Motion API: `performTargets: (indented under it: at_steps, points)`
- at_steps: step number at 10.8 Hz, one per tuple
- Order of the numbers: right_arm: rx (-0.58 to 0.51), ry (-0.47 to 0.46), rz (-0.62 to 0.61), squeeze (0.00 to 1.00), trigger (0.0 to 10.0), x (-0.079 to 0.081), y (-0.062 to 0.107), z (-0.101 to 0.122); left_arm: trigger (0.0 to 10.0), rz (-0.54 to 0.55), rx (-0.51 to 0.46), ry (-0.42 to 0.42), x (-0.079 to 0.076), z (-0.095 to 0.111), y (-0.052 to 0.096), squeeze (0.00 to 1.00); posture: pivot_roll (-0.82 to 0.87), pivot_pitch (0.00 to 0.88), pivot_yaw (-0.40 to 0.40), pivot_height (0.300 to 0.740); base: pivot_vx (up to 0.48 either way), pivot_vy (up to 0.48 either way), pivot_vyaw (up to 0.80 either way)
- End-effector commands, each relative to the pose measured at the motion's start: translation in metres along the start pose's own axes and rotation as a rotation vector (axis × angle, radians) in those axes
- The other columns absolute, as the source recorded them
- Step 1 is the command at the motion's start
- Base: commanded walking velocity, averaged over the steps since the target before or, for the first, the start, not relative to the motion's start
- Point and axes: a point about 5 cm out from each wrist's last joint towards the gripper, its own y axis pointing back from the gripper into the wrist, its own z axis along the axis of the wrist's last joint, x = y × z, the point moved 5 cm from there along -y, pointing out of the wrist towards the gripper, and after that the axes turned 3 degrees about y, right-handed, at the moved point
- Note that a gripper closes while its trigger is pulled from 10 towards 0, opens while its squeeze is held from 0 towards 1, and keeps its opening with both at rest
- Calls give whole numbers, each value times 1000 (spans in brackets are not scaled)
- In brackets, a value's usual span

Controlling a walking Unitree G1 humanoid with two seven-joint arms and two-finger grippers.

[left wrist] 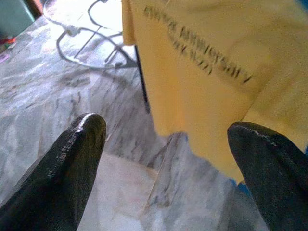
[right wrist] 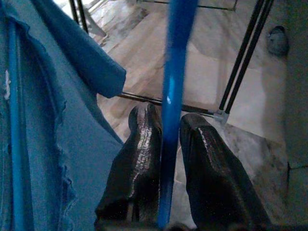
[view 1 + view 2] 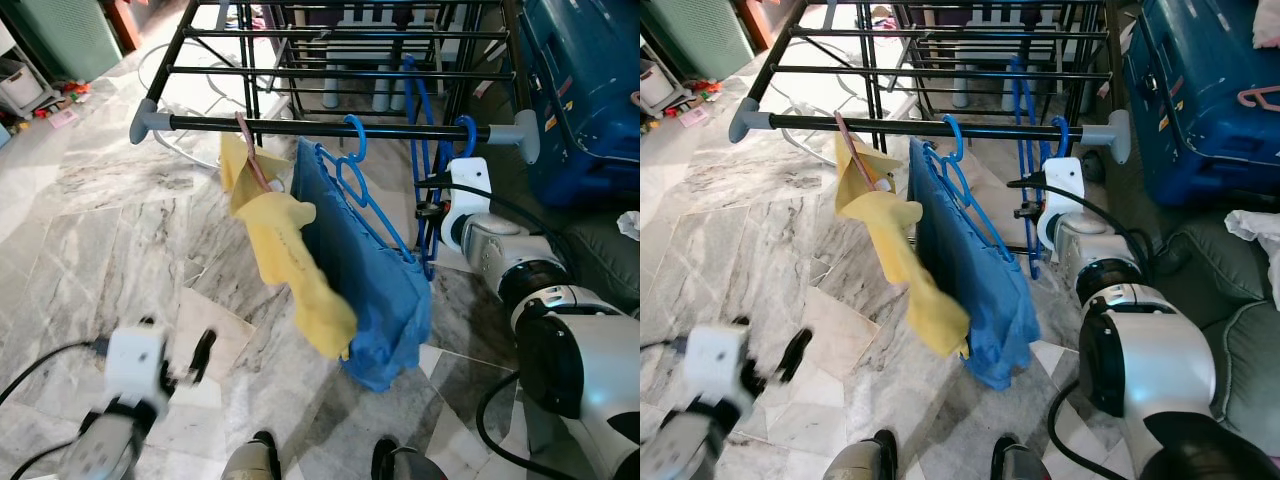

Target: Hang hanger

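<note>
A black rail [image 3: 320, 126] with grey end caps runs across the front of the drying rack. On it hang a yellow shirt [image 3: 285, 250] on a pinkish hanger and a blue shirt [image 3: 365, 290] on a blue hanger. Further right, a bare blue hanger [image 3: 430, 170] has its hook [image 3: 466, 128] over the rail. My right gripper [image 3: 430, 213] is shut on that hanger's blue bar [image 2: 169, 110], with the fingers [image 2: 139, 144] pressed to either side. My left gripper [image 3: 190, 362] is well above the floor, blurred, and open [image 1: 163, 130], facing the yellow shirt [image 1: 216, 72].
A blue suitcase [image 3: 590, 90] stands right of the rack, and a grey-green sofa [image 3: 1240, 340] lies below it. A white wire stand [image 3: 165, 60] rests on the marble floor behind the rail. My feet [image 3: 255, 455] are at the bottom edge.
</note>
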Motion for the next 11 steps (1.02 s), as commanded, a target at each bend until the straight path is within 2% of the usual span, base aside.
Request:
performTargets:
  at_steps: [1,3,4,5,9,11]
  points:
    - [37,27,17,1000,10000,3,-1,-13,10000,6,45,-2,0,-10,1,0,192,233,53,740,0,0,0]
    - [24,68,-4,1000,10000,-5,1,-13,10000,11,39,-7,0,-10,-3,0,211,217,56,740,0,0,0]
    - [-11,99,-11,1000,10000,-6,1,-7,10000,23,41,-5,4,-11,-4,0,186,202,66,740,0,0,0]
    - [-32,150,1,1000,10000,-4,1,-3,10000,-1,44,-17,2,-12,-9,0,167,192,73,740,0,0,0]
    - [-39,169,22,1000,10000,-8,3,-11,10000,-101,24,-15,-20,-9,-44,0,30,139,100,740,0,0,0]
    - [-31,147,-12,1000,10000,-18,5,-26,10000,-156,39,-6,-38,-18,-60,0,-59,120,79,740,0,0,0]
